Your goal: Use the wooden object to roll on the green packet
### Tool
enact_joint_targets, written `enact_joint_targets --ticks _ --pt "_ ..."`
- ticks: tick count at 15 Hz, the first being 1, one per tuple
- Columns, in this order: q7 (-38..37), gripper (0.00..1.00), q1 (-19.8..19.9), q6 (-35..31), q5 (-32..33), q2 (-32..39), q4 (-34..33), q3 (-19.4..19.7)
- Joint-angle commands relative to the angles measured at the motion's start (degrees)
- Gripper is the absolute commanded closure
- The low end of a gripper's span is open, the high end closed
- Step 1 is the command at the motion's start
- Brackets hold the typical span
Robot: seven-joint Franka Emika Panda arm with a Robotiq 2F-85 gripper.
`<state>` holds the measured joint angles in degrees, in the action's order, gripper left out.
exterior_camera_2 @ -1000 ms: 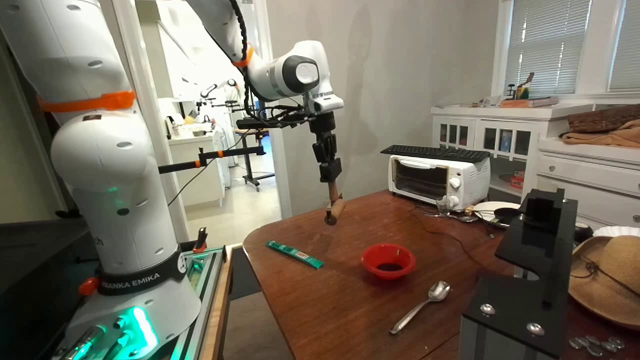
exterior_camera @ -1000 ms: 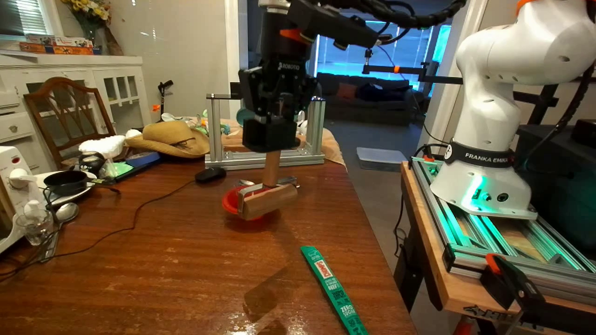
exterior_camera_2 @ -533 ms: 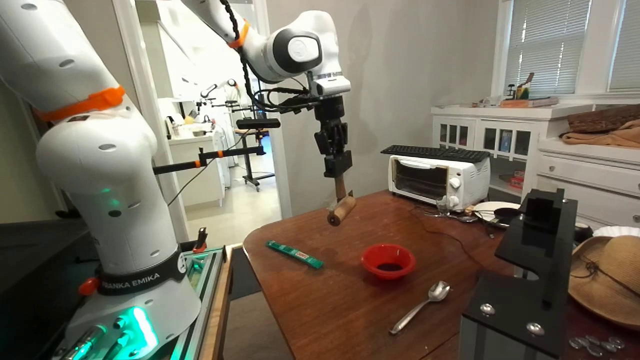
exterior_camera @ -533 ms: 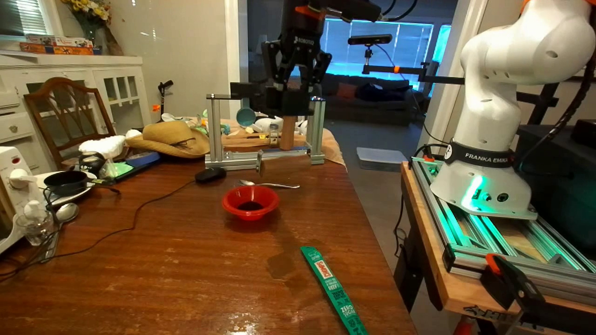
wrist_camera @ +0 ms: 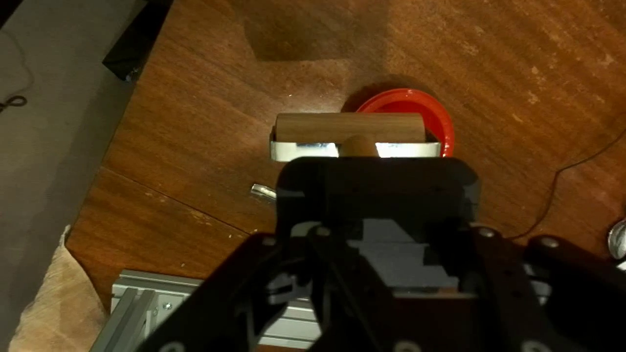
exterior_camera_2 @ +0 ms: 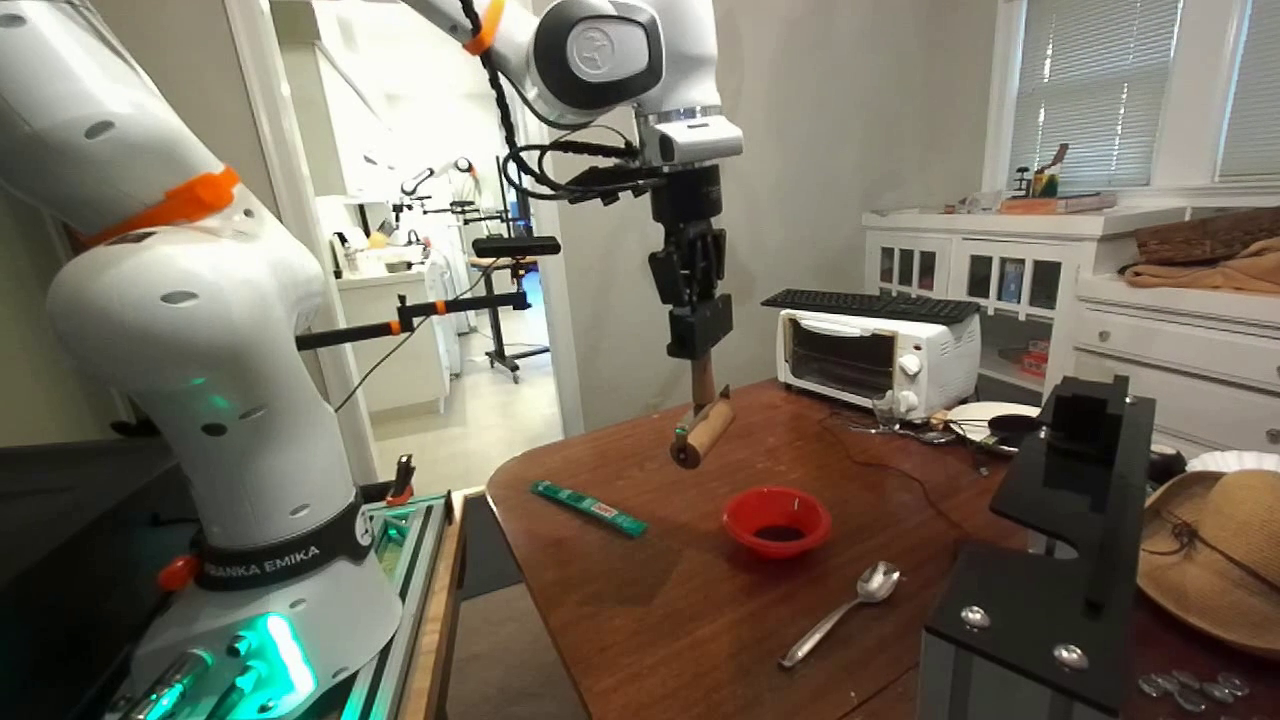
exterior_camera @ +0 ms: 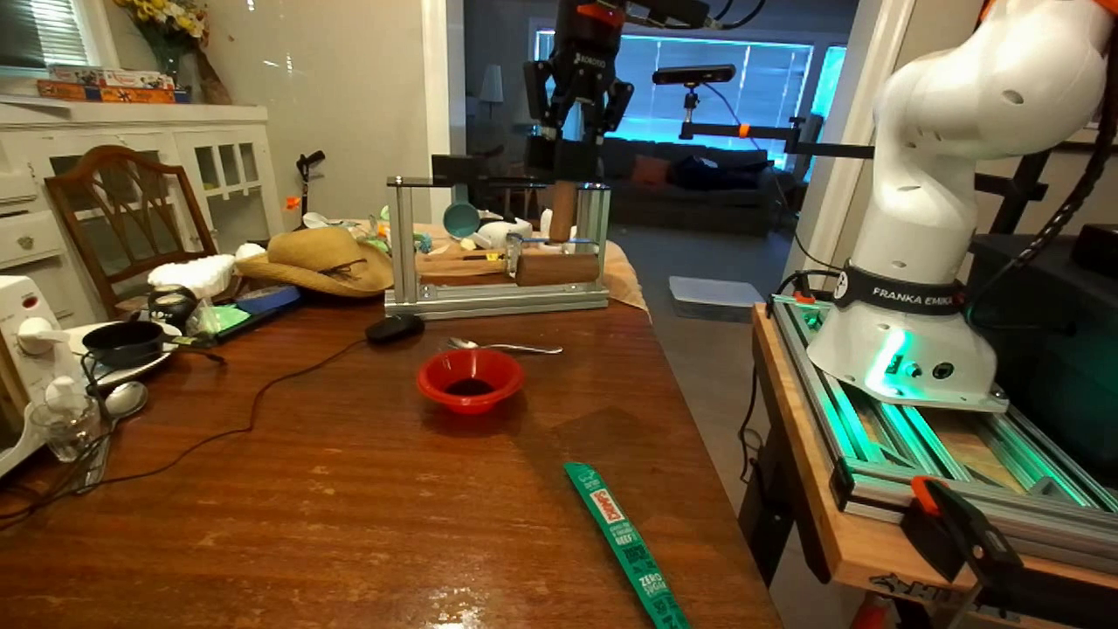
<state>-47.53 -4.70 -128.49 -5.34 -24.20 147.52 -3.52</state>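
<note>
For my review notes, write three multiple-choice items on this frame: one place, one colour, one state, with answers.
1. The flat, long green packet lies on:
A) grey floor
B) brown wooden table
C) tan straw hat

2. What colour is the round, flared bowl?
A) blue
B) white
C) red

3. The tan wooden roller is:
A) held raised
B) lying on the table
C) pressed on the packet

1 B: both exterior views show it lying there.
2 C: all three views show red.
3 A: the black gripper holds it above the table.
</note>
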Motion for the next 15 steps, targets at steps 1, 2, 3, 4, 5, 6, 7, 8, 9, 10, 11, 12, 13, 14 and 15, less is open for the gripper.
enact_joint_targets --ticks 1,2,3,4,5,6,7,8,9,10,11,12,13,14,15 --pt "7.76 0.78 3.76 3.86 -1.54 -0.95 -1.49 2.54" --pt "8.78 0.78 4.86 4.15 -1.33 -0.78 -1.82 2.91" --pt "10.15 0.78 5.96 4.33 -1.16 -0.42 -2.21 3.47" --pt "11.02 0.78 7.04 4.13 -1.04 -0.23 -2.44 3.87" --pt "11.95 0.78 7.93 4.35 -1.06 -0.16 -2.73 4.27" --pt "13.03 0.78 8.84 4.09 -1.10 0.26 -3.11 4.81" --pt "13.88 0.78 9.58 4.12 -1.34 0.57 -3.55 5.24" --pt "15.06 0.78 10.28 4.08 -1.51 1.24 -4.17 5.87" --pt "15.84 0.78 10.87 4.14 -1.60 1.77 -4.66 6.25" --pt "16.26 0.78 11.59 4.08 -1.48 2.41 -5.23 6.59" --pt "16.99 0.78 12.10 4.10 -1.50 2.91 -5.71 6.97" --pt "17.99 0.78 12.48 4.02 -1.92 3.81 -6.31 7.60" --pt "18.53 0.78 12.88 3.71 -2.16 4.45 -6.67 7.99" --pt "19.02 0.78 13.29 3.55 -2.53 5.37 -7.21 8.47" --pt "18.96 0.78 13.79 3.37 -2.74 6.49 -7.89 8.84"
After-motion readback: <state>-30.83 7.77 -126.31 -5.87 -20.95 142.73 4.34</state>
